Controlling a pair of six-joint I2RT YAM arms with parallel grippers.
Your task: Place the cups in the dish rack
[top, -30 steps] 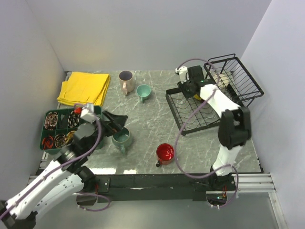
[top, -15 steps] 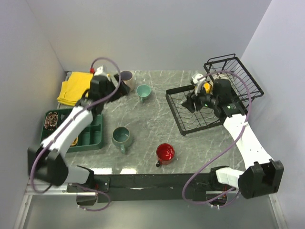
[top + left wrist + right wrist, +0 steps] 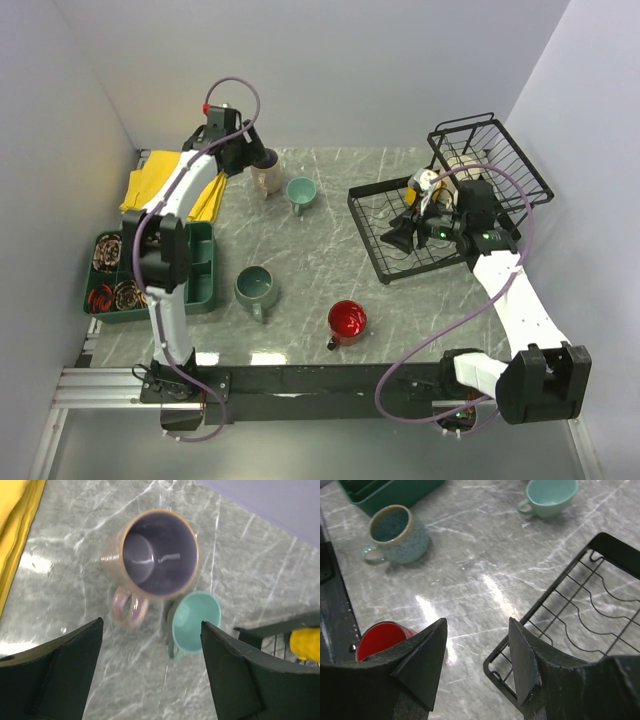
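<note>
Left claw (image 3: 152, 672): released, jaws spread wide, nothing gripped; hung above the far left part of the table, with the pale pink mug's handle seen just past the gap between the 2 fingers.
Right claw (image 3: 476, 665): released, jaws parted, nothing between them; held over the left part of the dish rack's flat tray.
Pale pink mug (image 3: 265, 170): upright on the table at the far left, mouth up, dark inside, just right of the yellow cloth.
Teal mug (image 3: 300, 192): upright on the table just beside the pale pink mug, on the side towards the dish rack; contact between the 2 cannot be told.
Grey-green mug (image 3: 256, 288): upright on the table, just right of the green compartment tray.
Red mug (image 3: 347, 320): upright on the table near its front edge, between the 2 arm bases, well apart from the other mugs.
Yellow mug (image 3: 306, 645): seen at the dish rack, mostly hidden by the right arm in the overhead view.
Dish rack (image 3: 367, 235): black wire, placed on the right of the table; flat grid tray nearest the centre, taller basket at the far right end.
Green compartment tray (image 3: 200, 285): at the left edge of the table, small items in its left compartments.
Yellow cloth (image 3: 150, 185): folded, laid at the far left corner.
Table (image 3: 320, 250): grey marbled top.
</note>
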